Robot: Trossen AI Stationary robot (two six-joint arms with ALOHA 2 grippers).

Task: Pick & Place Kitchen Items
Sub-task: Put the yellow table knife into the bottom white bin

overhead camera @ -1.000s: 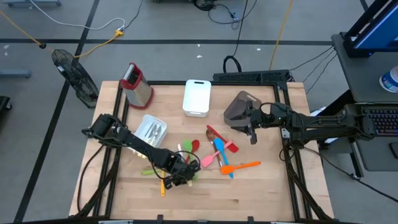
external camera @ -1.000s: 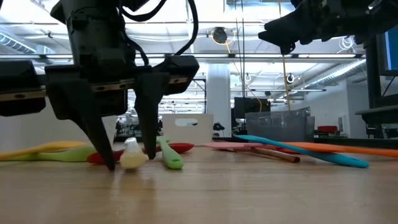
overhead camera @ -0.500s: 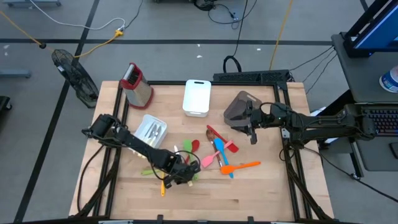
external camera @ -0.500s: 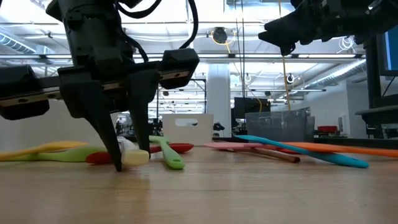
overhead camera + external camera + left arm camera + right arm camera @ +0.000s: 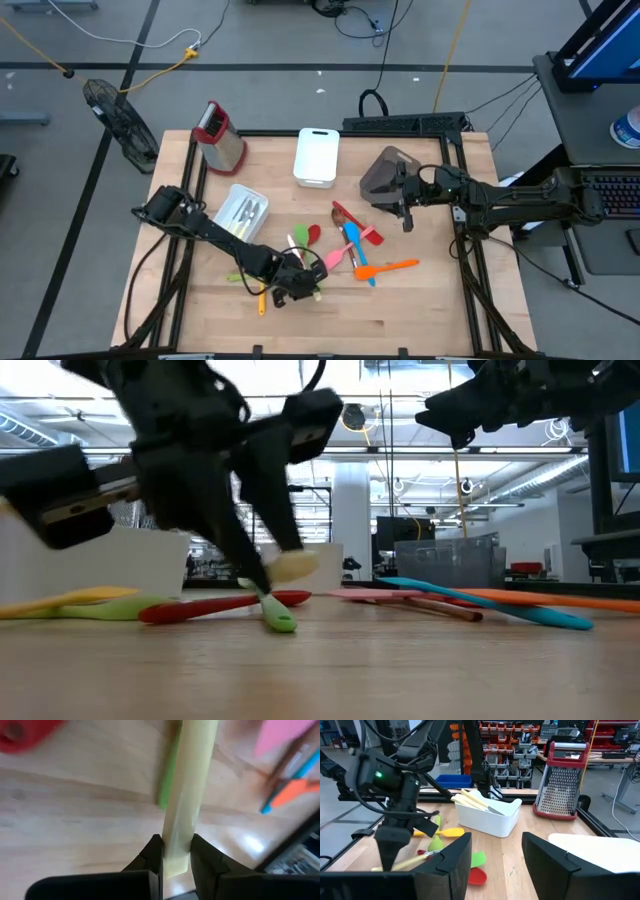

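My left gripper [image 5: 293,284] is near the table's front middle, shut on a pale-yellow-handled utensil [image 5: 187,795], whose handle end also shows in the low view [image 5: 296,567]. Loose utensils lie around it: a green spoon [image 5: 306,235], a red spoon [image 5: 343,213], a blue spatula [image 5: 352,245], an orange spatula [image 5: 388,267], and a green one [image 5: 275,612] right under the gripper. A small white bin [image 5: 243,211] holds more pale-handled cutlery. My right gripper [image 5: 497,865] is open and empty, held above the table by the grey bin [image 5: 383,172]. My left gripper pinches the pale-yellow handle near its free end [image 5: 176,851] between its two fingers [image 5: 154,855], which lie across it. The gripper is tipped on a slant, and the handle end [image 5: 296,567] is lifted clear of the tabletop. The utensil's other end, a pale blade, shows beyond the gripper.
A steel grater with a red top [image 5: 221,136] stands at the back left. A white rectangular bin [image 5: 317,156] sits at the back middle. Bare wood lies along the table's near edge [image 5: 400,320].
My left gripper has shut on the pale-yellow handle that lay between its fingers on the table, then risen and tipped over to a slant. The handle end has come up off the tabletop with it. The other utensils lie as before.
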